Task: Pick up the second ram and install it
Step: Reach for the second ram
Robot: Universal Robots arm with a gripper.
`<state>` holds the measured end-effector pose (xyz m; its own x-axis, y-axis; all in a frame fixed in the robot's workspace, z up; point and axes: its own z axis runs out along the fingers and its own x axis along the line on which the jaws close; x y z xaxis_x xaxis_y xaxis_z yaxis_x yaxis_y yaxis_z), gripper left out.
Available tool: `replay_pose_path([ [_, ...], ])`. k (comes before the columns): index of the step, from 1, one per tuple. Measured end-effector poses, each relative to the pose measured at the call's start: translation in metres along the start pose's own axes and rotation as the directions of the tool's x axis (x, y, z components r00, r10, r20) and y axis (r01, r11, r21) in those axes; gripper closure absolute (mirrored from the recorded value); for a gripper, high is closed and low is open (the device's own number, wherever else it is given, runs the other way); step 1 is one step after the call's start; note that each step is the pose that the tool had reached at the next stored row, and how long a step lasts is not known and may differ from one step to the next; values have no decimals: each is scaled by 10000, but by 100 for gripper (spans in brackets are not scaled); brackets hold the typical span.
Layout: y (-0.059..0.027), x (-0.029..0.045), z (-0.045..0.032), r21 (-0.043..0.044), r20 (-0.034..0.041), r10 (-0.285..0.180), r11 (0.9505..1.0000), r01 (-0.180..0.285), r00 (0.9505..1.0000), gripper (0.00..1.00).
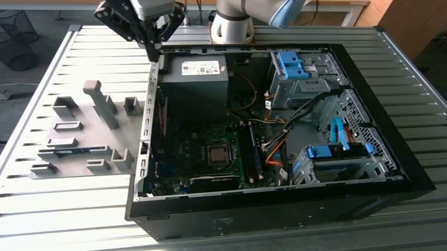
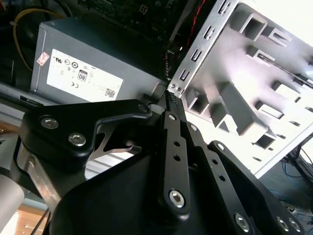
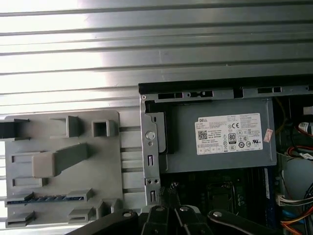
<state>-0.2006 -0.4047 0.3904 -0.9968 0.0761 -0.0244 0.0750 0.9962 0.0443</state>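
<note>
while its fingers are pressed together, the gripper [image 1: 152,55] hangs over the computer case [image 1: 279,209] corner by the power supply [image 1: 198,70]. the second ram [image 1: 70,151] lies slotted in the grey holder tray [image 1: 80,112], at seven o'clock from the gripper in the exterior view, well apart.

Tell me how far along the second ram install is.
Done: nothing visible yet. In hand: nothing; the gripper is shut, empty, at the case's corner by the power supply. Left: the ram lies in the tray, so pickup and install remain.
</note>
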Motion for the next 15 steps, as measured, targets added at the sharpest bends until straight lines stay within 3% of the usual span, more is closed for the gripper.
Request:
replay_pose_path([
  [6, -116, 113, -1, 0, 1, 0, 10000, 0, 10000, 89],
  [15, -149, 399, -3, -1, 1, 2, 10000, -2, 10000, 89],
])
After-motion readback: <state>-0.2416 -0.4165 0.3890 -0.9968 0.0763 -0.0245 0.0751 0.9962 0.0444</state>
